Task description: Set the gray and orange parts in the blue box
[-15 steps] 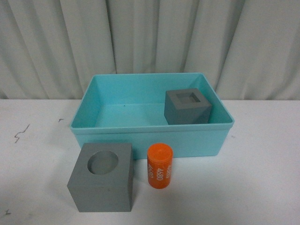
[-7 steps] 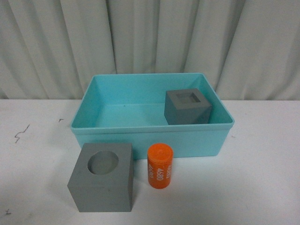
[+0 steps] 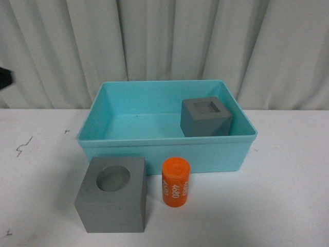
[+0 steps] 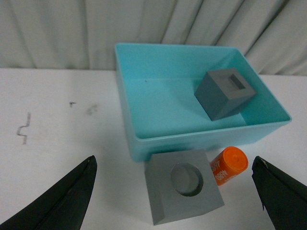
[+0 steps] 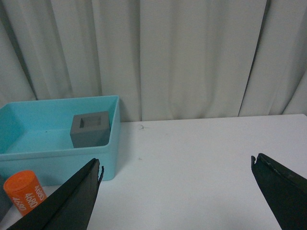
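square-recess cube (image 3: 205,117) sits inside the blue box (image 3: 205,154), against its right wall. round-recess cube (image 3: 112,194) and orange cylinder (image 3: 176,182) stand outside, just before its front wall. my left gripper (image 4: 173,159) and right gripper (image 5: 175,160) are spread wide, holding nothing.

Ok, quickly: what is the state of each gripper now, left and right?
Left gripper: open, holding nothing.
Right gripper: open, holding nothing.
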